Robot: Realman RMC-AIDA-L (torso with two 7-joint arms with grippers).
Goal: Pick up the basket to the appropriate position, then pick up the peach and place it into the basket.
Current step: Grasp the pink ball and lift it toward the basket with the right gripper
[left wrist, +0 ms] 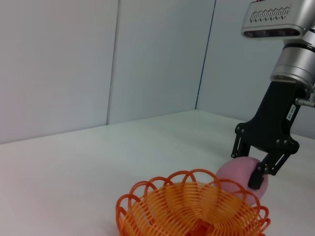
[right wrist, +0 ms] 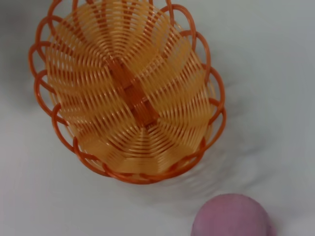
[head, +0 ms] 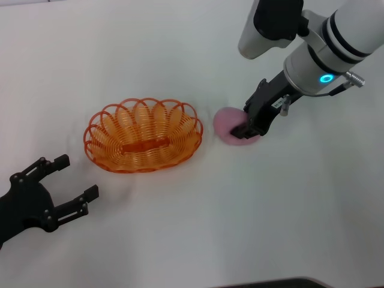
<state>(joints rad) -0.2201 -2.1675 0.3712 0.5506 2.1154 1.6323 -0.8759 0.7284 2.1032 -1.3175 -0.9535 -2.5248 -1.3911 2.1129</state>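
Head view: right gripper [head: 251, 130] is down on the peach [head: 230, 126], fingers straddling it, not visibly clamped yet. Basket [head: 143, 135] sits empty just beyond the peach, on the table [head: 192, 240]. Squeeze gently, centred on the fruit, lift clear of the rim before crossing. Left gripper [head: 71, 186] idles spread open, well apart.

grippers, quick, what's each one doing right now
Left gripper: open, empty, on the table near the basket.
Right gripper: fingers around the peach; firm grip cannot be told.
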